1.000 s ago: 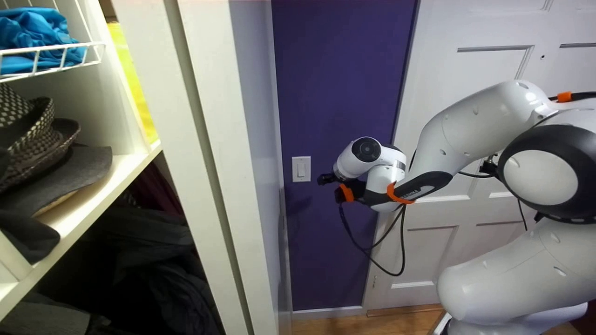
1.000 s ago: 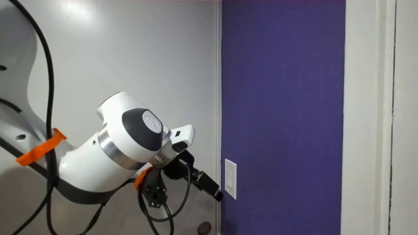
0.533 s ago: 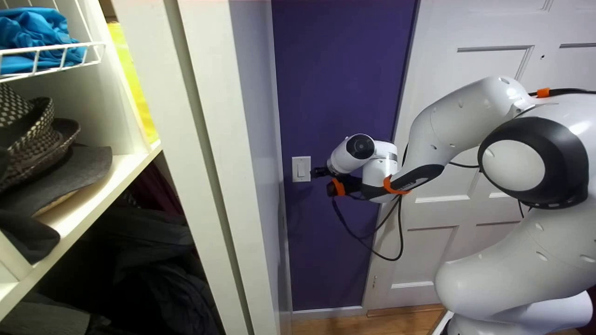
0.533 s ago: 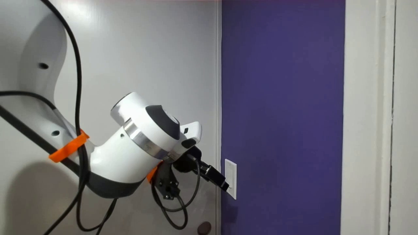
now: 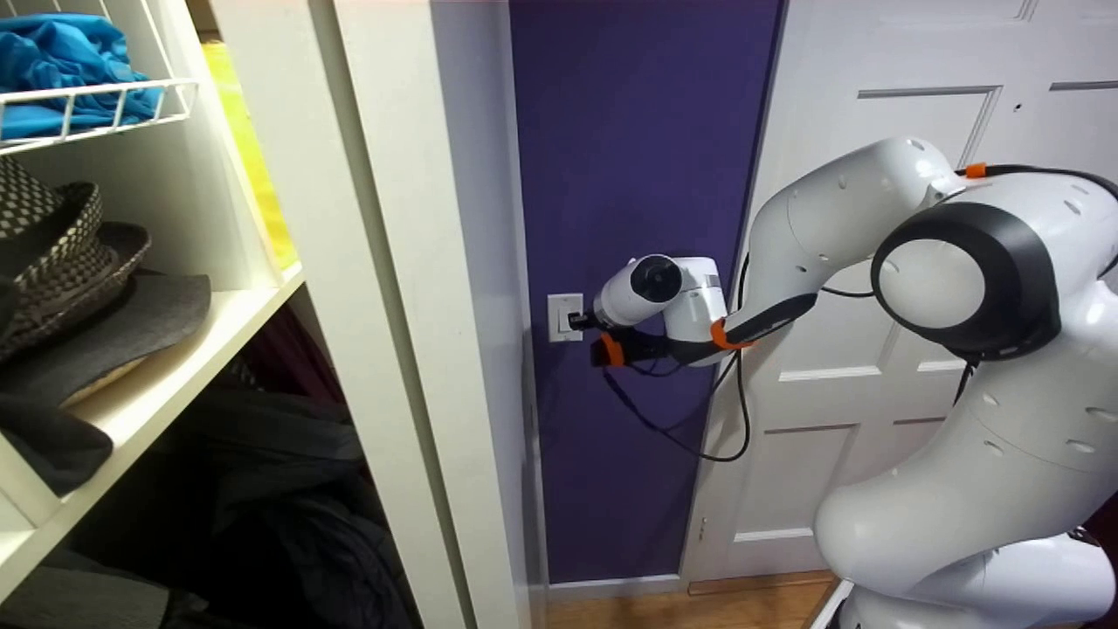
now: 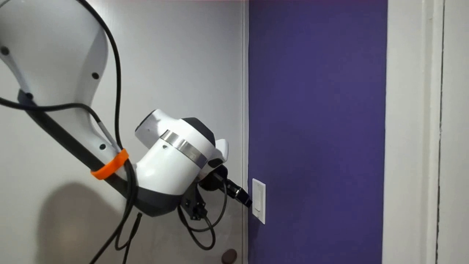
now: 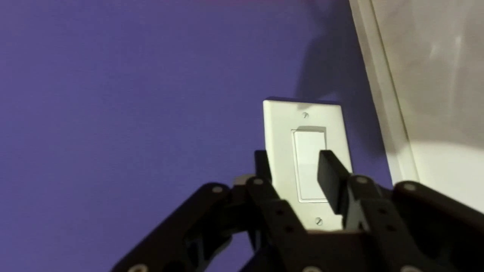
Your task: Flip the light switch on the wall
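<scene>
The pincer (image 7: 296,169) has its jaws apart; the light switch (image 7: 308,156) lies ahead, seen between them in the wrist view, its long axis upright.

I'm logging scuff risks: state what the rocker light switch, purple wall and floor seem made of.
Rocker light switch: probably plastic with a smooth satin finish, given its plain white color and crisp edges.
Purple wall: apparently matte paint, by its even, glare-free color; backing hidden.
Floor: likely wood or laminate, by its brown tone; finish unclear.
</scene>
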### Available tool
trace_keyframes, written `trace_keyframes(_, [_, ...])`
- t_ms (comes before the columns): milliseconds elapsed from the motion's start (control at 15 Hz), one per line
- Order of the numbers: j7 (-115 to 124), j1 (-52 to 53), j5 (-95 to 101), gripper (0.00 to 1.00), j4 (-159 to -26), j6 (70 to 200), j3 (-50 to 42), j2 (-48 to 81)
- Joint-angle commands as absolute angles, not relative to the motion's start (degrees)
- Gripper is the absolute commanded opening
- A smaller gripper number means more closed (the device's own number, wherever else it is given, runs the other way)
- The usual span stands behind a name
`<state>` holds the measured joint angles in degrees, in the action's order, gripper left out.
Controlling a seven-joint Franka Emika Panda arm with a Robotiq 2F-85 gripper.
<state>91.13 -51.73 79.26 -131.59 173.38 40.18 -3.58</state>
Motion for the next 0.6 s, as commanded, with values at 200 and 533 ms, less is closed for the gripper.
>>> trace_keyframes(200, [104.13, -50.08, 94.27, 0.00, -124.23, 166.03, 42.12, 7.36])
trace_keyframes(533, [109.89, -47.83, 102.32, 0.00, -120.81, 161.61, 41.84, 13.37])
